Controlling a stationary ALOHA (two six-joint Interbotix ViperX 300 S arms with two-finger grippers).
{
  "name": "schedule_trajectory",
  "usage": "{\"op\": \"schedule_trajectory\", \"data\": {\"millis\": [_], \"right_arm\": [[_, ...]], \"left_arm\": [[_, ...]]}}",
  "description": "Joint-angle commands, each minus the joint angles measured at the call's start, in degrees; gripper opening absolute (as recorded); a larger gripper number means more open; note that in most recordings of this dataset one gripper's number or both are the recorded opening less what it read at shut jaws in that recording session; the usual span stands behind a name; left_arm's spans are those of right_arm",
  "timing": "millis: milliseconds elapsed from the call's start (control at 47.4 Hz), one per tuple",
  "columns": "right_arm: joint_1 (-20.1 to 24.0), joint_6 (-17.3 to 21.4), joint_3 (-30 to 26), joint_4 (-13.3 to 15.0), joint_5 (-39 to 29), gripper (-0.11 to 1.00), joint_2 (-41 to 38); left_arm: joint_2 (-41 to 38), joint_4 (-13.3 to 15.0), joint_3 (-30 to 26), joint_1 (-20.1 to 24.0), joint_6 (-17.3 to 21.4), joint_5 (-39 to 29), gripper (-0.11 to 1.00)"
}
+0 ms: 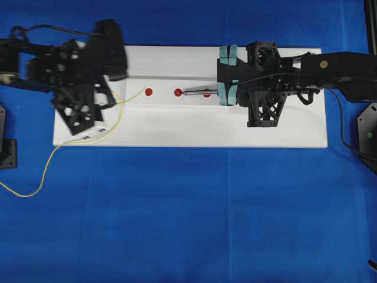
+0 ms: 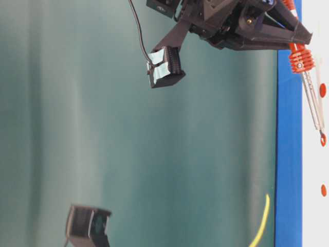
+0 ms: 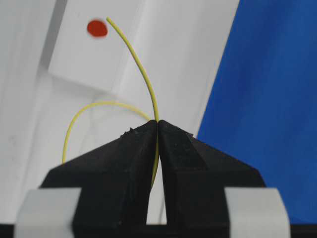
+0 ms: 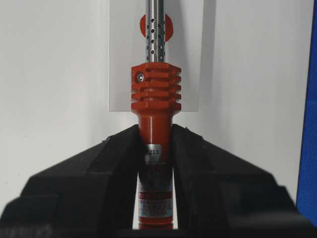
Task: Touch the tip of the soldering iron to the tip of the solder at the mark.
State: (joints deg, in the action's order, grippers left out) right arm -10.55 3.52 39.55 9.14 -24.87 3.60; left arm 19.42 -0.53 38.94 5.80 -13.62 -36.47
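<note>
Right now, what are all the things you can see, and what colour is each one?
soldering iron: one, orange-red handle with silver shaft, over the board's middle, pointing left in the overhead view.
solder: one, thin yellow wire, curling off the board's left side, tip beside a dot.
red dots: three, red, in a row on the board.
board: one, white, on the cloth.
cloth: one, blue, under everything.
left claw: one, black, shut on the solder.
right claw: one, black, shut on the soldering iron's handle.

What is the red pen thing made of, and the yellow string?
The soldering iron has a matte orange-red handle, probably plastic, and a shiny perforated shaft that looks like metal. The solder is thin, smooth yellow wire that holds its curve, so likely soft metal.
</note>
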Motion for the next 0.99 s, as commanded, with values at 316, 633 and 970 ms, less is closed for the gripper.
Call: {"op": "schedule_trajectory", "data": {"millis": [316,633,970], "right_arm": [[-0.3,-0.2,-0.9,0.8,-0.9,0.06,4.7],[-0.5,0.0,5.2,1.3,-1.9,0.06,15.6],[-0.9,0.4,10.3,1.2,-2.0,0.06,22.1]], "left_arm": [[2.9,-0.1,1.3,-0.1,-0.4,2.5,0.01],[3.7,-0.1,2.1,-0.1,-0.4,2.5,0.01],[4.8,-0.1,3.7,-0.1,-0.7,3.6,0.01]]}}
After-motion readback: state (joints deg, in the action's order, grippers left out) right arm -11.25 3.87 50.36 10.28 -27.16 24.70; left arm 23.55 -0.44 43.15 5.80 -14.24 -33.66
